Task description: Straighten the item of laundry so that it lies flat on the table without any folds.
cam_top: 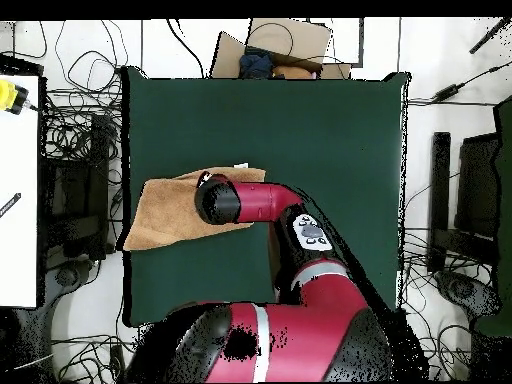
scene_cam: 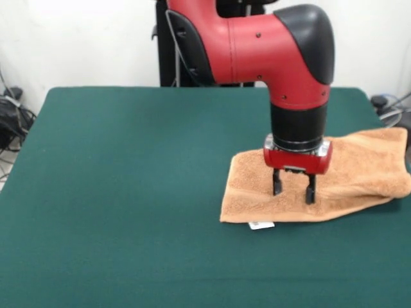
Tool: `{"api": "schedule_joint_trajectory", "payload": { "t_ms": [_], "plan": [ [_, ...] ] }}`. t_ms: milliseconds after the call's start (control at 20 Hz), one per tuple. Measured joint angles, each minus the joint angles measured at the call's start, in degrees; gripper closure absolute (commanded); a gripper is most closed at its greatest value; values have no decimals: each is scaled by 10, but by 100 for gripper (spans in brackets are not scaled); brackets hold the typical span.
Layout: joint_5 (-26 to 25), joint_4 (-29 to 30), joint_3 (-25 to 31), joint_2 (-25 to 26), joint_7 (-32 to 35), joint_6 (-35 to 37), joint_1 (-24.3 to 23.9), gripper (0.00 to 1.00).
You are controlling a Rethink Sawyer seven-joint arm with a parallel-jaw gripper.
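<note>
The orange-tan towel [scene_cam: 359, 170] lies at the table's right side in the front view as a long, doubled strip. Its right end reaches past the table's edge. A small white tag [scene_cam: 261, 224] sticks out at its near left corner. My gripper [scene_cam: 293, 194] stands upright over the towel's left part, open, with both fingertips [scene_cam: 277, 189] down on or just above the cloth. In the overhead view the towel [cam_top: 165, 212] lies at the left edge of the green table [cam_top: 320, 130], and the arm's wrist [cam_top: 218, 200] hides the gripper.
The table [scene_cam: 128, 192] is bare green felt left of the towel. Cables and equipment [cam_top: 75, 190] lie on the floor around the table. A cardboard box [cam_top: 285, 45] sits beyond the table's far edge in the overhead view.
</note>
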Motion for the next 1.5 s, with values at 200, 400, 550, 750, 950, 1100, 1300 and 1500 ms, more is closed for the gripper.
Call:
{"api": "schedule_joint_trajectory", "payload": {
  "t_ms": [200,400,550,750,950,1100,1300,1500],
  "plan": [
    [0,-1,-5,1,0,0,5,0],
    [0,-2,-7,1,0,0,6,100],
    [0,-2,-7,1,0,0,6,100],
    [0,-2,-7,1,0,0,6,100],
    [0,-2,-7,1,0,0,6,100],
    [0,-2,-7,2,0,0,6,100],
    [0,-5,-7,2,0,6,6,100],
    [0,-8,-7,2,0,13,6,100]
  ]
}}
